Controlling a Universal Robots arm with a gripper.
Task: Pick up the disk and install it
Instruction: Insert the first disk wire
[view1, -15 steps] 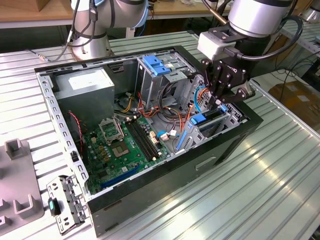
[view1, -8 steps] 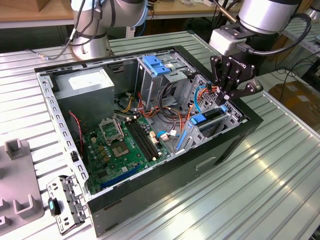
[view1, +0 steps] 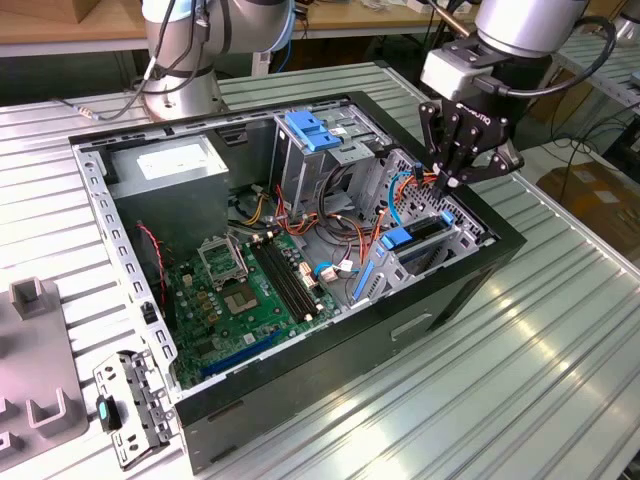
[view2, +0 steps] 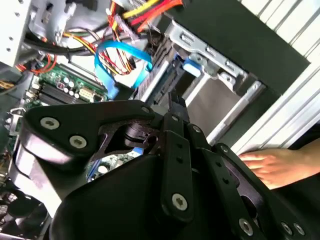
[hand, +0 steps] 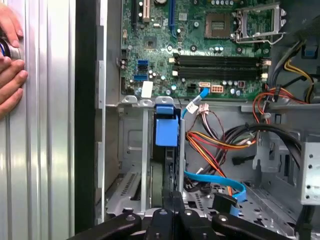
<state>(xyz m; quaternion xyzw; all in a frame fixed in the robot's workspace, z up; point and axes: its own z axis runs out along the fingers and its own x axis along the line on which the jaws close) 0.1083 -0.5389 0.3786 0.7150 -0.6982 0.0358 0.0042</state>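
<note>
The disk stands on edge in a slot of the drive cage at the exterior view's right end of the open computer case. Its blue frame tab faces the motherboard. In the first wrist view the disk runs as a dark edge behind the same blue tab. My gripper hangs just above the cage, its fingers pressed together with nothing between them, a little apart from the disk. The fingertips point down at the slot, next to a blue flat cable.
A green motherboard and a grey power supply fill the case. A blue bracket sits on the upper cage. A person's hand rests on the slatted table beside the case. A metal bracket lies at the exterior view's left.
</note>
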